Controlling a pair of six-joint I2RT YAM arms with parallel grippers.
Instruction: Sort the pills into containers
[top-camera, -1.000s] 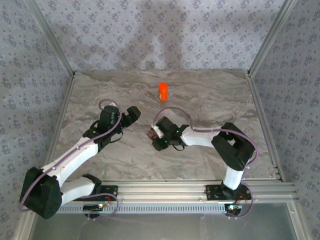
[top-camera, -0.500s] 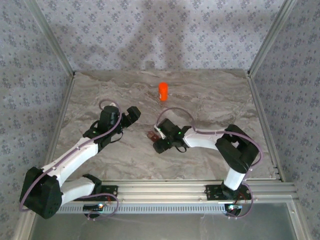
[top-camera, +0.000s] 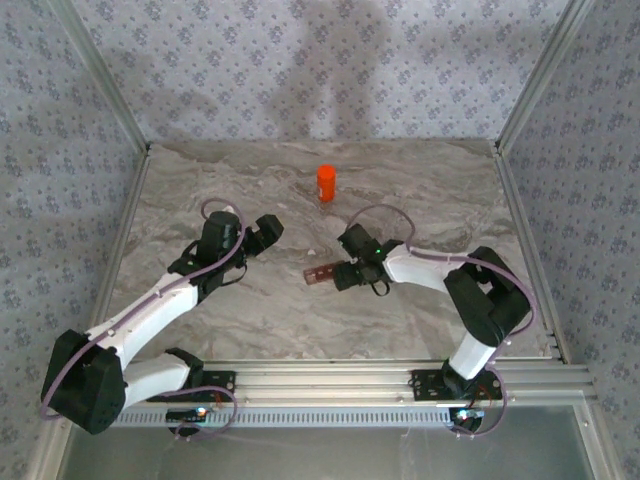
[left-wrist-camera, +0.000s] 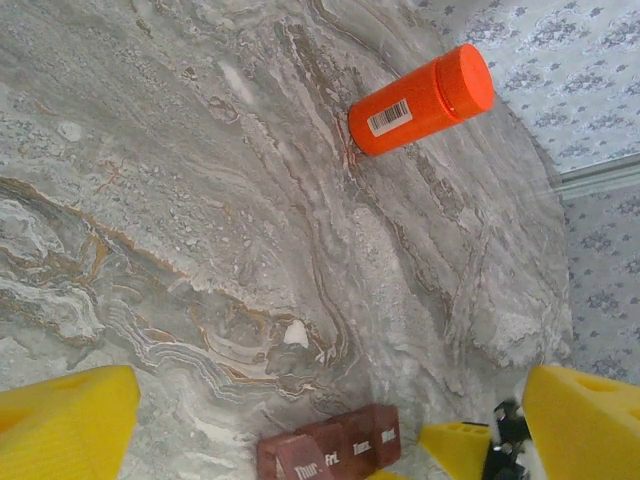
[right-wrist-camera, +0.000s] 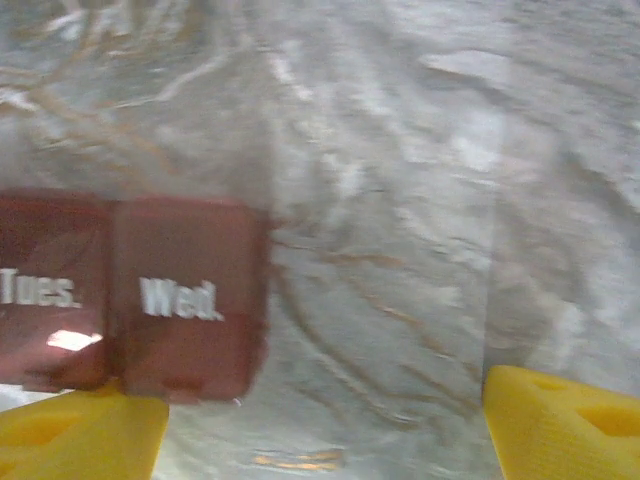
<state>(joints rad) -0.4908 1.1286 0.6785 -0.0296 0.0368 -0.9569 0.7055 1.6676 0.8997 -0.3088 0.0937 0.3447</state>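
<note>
Containers (top-camera: 320, 274) lie mid-counter (top-camera: 200, 180), Thur. lid up, other lids look shut, at 9 o'clock of right claw (right-wrist-camera: 320, 418). It's spread wide, gripping nothing, w/ the Wed. end just by one finger. Left claw (top-camera: 266, 229) is also wide & empty. Orange bottle (top-camera: 326, 183) sits at 12 o'clock. Step, prob.: container prep, no pills sorted yet. Next needs another lid opened w/o shoving the containers.

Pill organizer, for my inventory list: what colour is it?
The organizer is dark red-brown with white lettering; the right wrist view shows it best.

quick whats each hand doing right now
left hand: open, holding nothing
right hand: open, holding nothing; the containers lie by one finger, not gripped
</note>
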